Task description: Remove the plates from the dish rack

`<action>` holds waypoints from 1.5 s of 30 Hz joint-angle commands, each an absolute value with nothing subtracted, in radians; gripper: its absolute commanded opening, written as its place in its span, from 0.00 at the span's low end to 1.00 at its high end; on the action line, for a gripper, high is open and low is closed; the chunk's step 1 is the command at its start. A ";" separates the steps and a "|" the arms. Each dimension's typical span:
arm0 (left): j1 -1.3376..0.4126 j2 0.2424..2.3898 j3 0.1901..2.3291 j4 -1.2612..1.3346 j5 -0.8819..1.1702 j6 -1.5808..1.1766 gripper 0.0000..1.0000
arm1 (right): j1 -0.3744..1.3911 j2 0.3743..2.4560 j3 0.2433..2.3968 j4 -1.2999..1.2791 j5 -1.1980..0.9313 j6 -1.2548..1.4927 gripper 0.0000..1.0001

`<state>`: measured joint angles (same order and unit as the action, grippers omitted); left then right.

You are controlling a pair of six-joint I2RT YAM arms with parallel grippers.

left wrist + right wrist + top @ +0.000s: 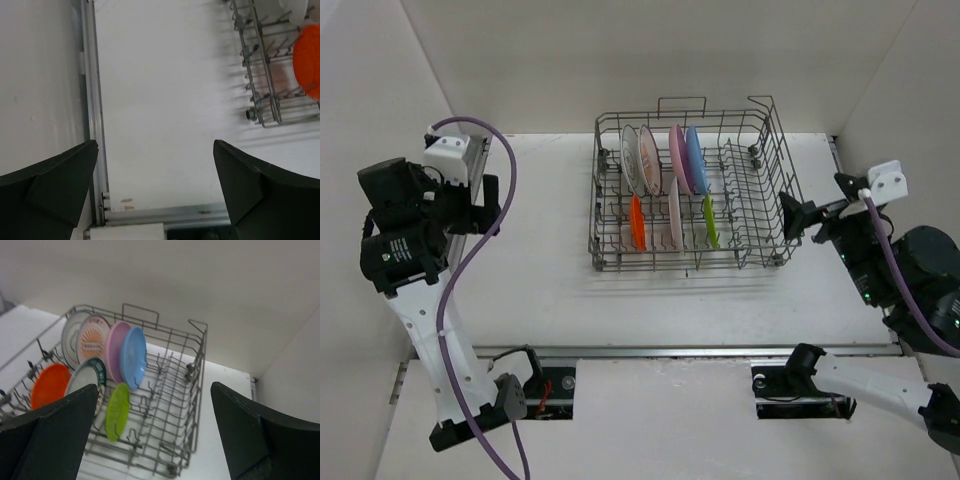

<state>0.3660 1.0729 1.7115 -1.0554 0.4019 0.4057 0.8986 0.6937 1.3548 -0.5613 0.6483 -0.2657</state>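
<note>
**Left claw** (pixel 155 145): spread to full width, empty, touching nothing. Hangs over bare tabletop (pixel 160 75), tips aimed down at it.

**Right claw** (pixel 154 386): likewise spread wide, empty, in contact with nothing. Aimed at the rack (pixel 650 262) from its right side.

**Rack:** wire basket, flat on the tabletop at centre, open side up. Long axis seemingly left to right across the tabletop.

**Plates:** seven, all on edge between the tines, faces turned left and right, rims running front to back.
- Back row, left to right: two patterned white plates (pixel 632 160), pink plate (pixel 676 158), blue plate (pixel 695 160), standing close together.
- Front row, left to right: orange plate (pixel 637 222), teal-rimmed plate (pixel 87 377), green plate (pixel 709 220), each in its own slot, apart.

**Rack relative to claws:** between the two, near the right claw at its right wall, well apart from the left claw. Only its near left corner and part of the orange plate visible, at the upper right of the left wrist view. Plates set in the rack's left and middle parts, away from the right claw.
</note>
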 commanded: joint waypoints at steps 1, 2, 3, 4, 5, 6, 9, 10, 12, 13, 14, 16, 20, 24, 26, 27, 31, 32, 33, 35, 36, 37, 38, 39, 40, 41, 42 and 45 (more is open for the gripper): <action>0.362 1.077 1.753 -1.279 0.436 0.524 1.00 | 0.904 0.849 1.416 -0.368 0.613 -0.200 1.00; 0.362 1.089 1.753 -1.299 0.373 0.535 1.00 | 0.904 0.889 1.436 -0.380 0.629 -0.139 1.00; 0.362 1.100 1.762 -1.328 0.336 0.544 1.00 | 0.904 0.926 1.456 -0.428 0.629 -0.121 1.00; 0.362 1.100 1.763 -1.345 0.304 0.554 1.00 | 0.904 0.998 1.501 -0.458 0.582 -0.098 1.00; 0.362 1.112 1.773 -1.365 0.278 0.564 1.00 | 0.904 1.031 1.522 -0.483 0.559 -0.074 1.00; 0.362 1.124 1.790 -1.383 0.235 0.565 1.00 | 0.904 1.061 1.537 -0.503 0.537 -0.028 1.00; 0.362 1.163 1.834 -1.449 0.163 0.574 1.00 | 0.894 1.175 1.595 -0.583 0.425 0.049 1.00; 0.362 1.178 1.848 -1.483 0.146 0.574 1.00 | 0.881 1.202 1.609 -0.625 0.373 0.060 1.00; 0.362 1.241 1.882 -1.520 0.120 0.574 1.00 | 0.847 1.279 1.672 -0.672 0.351 0.125 0.99; 0.362 1.267 1.922 -1.540 0.109 0.574 1.00 | 0.830 1.301 1.692 -0.689 0.342 0.150 0.99; 0.362 1.291 1.942 -1.574 0.097 0.565 1.00 | 0.789 1.318 1.719 -0.699 0.331 0.172 0.95; 0.348 1.360 1.983 -1.585 0.086 0.528 1.00 | 0.744 1.359 1.749 -0.721 0.331 0.239 0.94; 0.231 1.394 1.958 -1.520 0.008 0.493 1.00 | 0.617 1.437 1.784 -0.759 0.281 0.320 0.84; 0.147 1.425 1.916 -1.376 0.041 0.456 1.00 | 0.516 1.541 1.726 -0.782 0.237 0.350 0.70; 0.137 1.456 1.925 -1.355 0.115 0.422 1.00 | 0.503 1.542 1.691 -0.755 0.172 0.338 0.70; 0.127 1.456 1.925 -1.345 0.191 0.408 1.00 | 0.503 1.551 1.669 -0.733 0.135 0.312 0.70; 0.092 1.466 1.873 -1.254 0.293 0.377 0.95 | 0.503 1.575 1.565 -0.677 0.126 0.363 0.76; 0.083 1.466 1.873 -1.243 0.293 0.377 0.95 | 0.493 1.575 1.518 -0.661 0.142 0.380 0.76; 0.072 1.466 1.861 -1.232 0.304 0.377 0.95 | 0.492 1.575 1.496 -0.644 0.143 0.408 0.73; 0.042 1.466 1.852 -1.209 0.304 0.377 0.95 | 0.492 1.575 1.451 -0.600 0.152 0.417 0.65; 0.022 1.457 1.827 -1.198 0.304 0.377 0.96 | 0.483 1.575 1.451 -0.600 0.152 0.417 0.61; 0.012 1.448 1.827 -1.198 0.304 0.377 0.96 | 0.483 1.589 1.441 -0.600 0.152 0.417 0.61; 0.003 1.448 1.800 -1.186 0.304 0.368 0.98 | 0.483 1.589 1.440 -0.600 0.152 0.417 0.57; 0.003 1.437 1.784 -1.186 0.304 0.368 0.98 | 0.483 1.604 1.431 -0.600 0.164 0.417 0.55; -0.011 1.427 1.772 -1.172 0.304 0.368 0.98 | 0.483 1.605 1.413 -0.600 0.164 0.417 0.51; -0.021 1.427 1.760 -1.172 0.304 0.368 0.98 | 0.483 1.605 1.399 -0.600 0.164 0.417 0.47; -0.021 1.417 1.746 -1.172 0.304 0.368 0.98 | 0.483 1.605 1.367 -0.568 0.123 0.417 0.34; -0.031 1.417 1.746 -1.172 0.304 0.368 0.98 | 0.483 1.595 1.345 -0.545 0.091 0.417 0.05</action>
<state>-0.0231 1.4651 1.7466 -1.1938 0.2813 0.3786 0.4896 1.6054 1.3582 -0.6163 0.1253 0.4068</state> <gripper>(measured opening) 0.975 0.111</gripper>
